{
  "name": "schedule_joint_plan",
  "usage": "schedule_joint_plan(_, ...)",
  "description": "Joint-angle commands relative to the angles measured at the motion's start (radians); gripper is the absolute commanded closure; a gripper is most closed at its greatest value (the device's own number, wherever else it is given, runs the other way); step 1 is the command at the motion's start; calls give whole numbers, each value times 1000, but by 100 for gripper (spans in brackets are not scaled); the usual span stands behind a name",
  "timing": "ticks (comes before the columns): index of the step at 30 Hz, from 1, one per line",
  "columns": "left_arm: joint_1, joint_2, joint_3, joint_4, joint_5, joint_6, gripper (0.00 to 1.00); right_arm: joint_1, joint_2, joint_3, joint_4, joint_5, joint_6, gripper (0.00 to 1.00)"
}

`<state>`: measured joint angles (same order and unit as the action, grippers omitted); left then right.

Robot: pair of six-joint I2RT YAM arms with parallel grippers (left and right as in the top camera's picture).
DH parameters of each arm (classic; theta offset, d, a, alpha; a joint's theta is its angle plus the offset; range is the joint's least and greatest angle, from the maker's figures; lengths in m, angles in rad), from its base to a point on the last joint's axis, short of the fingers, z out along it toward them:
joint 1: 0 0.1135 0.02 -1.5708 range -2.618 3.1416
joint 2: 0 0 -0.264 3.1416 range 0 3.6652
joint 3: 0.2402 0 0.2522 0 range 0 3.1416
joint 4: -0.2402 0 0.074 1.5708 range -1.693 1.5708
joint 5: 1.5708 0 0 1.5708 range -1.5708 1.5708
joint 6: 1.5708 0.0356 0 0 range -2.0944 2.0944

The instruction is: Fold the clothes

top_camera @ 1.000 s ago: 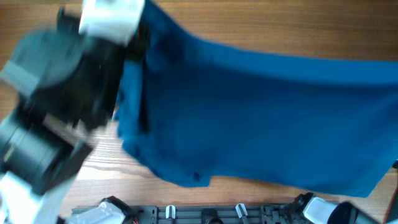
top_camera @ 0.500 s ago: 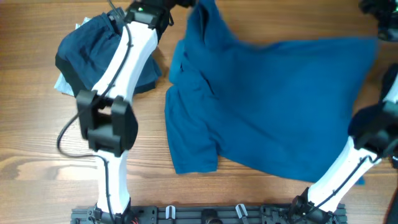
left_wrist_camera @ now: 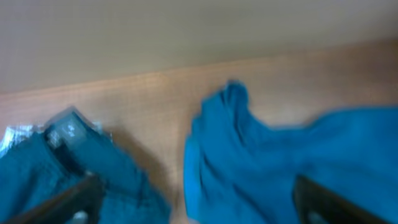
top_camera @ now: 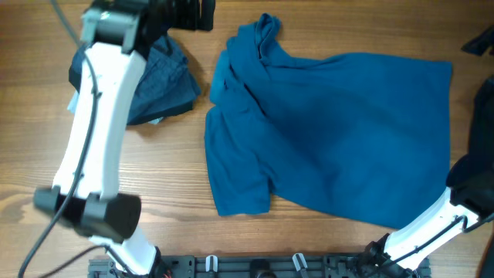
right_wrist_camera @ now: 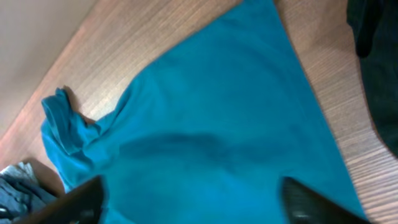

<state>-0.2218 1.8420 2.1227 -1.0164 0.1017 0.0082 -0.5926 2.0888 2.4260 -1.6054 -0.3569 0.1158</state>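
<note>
A large royal-blue collared shirt [top_camera: 332, 131] lies spread on the wooden table, its collar bunched at the far left end [top_camera: 262, 31]. A heap of dark navy and pale-blue clothes [top_camera: 158, 81] sits to its left. My left gripper [top_camera: 191, 11] hovers at the far edge between heap and collar. In the blurred left wrist view it [left_wrist_camera: 197, 182] is open and holds nothing, with the shirt [left_wrist_camera: 280, 162] and the heap [left_wrist_camera: 62, 168] below. My right gripper [right_wrist_camera: 191, 182] is open above the shirt [right_wrist_camera: 205, 130], apart from it.
The white left arm [top_camera: 96, 123] crosses the table's left side, over part of the heap. The right arm [top_camera: 432, 228] rises at the right edge beside the shirt's hem. A dark fabric piece [right_wrist_camera: 373, 68] lies off the shirt's right corner. Bare wood [top_camera: 46, 170] shows at front left.
Both grippers have opened and let go of the shirt, which has dropped from a raised spread to lie flat. Both arms have come down lower over the table.
</note>
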Motion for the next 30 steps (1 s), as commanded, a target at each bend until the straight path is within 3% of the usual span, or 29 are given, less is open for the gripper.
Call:
schedule_joint_plan(1, -3, 0, 1, -164, 51, -14, 22, 22, 0, -52, 12, 51, -28, 37)
schedule_joint_plan(2, -3, 5, -5, -215, 54, -14, 25, 26, 0, -92, 29, 68, -25, 50)
schedule_joint_plan(3, -3, 16, -27, -266, 67, -14, 39, 27, 0, -139, 53, 74, -10, 63)
schedule_joint_plan(5, -3, 37, -80, -328, 93, -14, 52, 27, 0, -235, 105, 70, -6, 66)
schedule_joint_plan(7, -4, 56, -169, -337, 119, -17, 52, 27, 0, -332, 154, 66, 13, 71)
schedule_joint_plan(13, -12, 72, -552, -138, 126, -40, 50, 29, 0, -619, 313, 41, 16, 82)
schedule_joint_plan(16, -28, 72, -729, 31, 126, -80, 52, 29, 0, -695, 375, 5, 11, 83)
schedule_joint_plan(19, -35, 72, -853, 167, 106, -142, 37, 30, 0, -730, 414, -11, 7, 73)
schedule_joint_plan(22, -34, 72, -934, 262, 87, -161, 34, 30, 0, -732, 423, -11, -8, 66)
schedule_joint_plan(24, -34, 72, -967, 305, 85, -174, 56, 30, 0, -732, 431, -11, -8, 66)
schedule_joint_plan(25, -34, 72, -980, 318, 84, -175, 81, 30, 0, -732, 438, -11, -8, 65)
schedule_joint_plan(26, -34, 72, -982, 312, 84, -175, 94, 30, 0, -732, 442, -11, -8, 65)
schedule_joint_plan(28, -32, 69, -982, 259, 37, -214, 96, 30, 0, -733, 458, -11, -8, 66)
schedule_joint_plan(30, -18, 68, -982, 155, -98, -326, 96, 30, 2, -733, 483, -11, -7, 73)
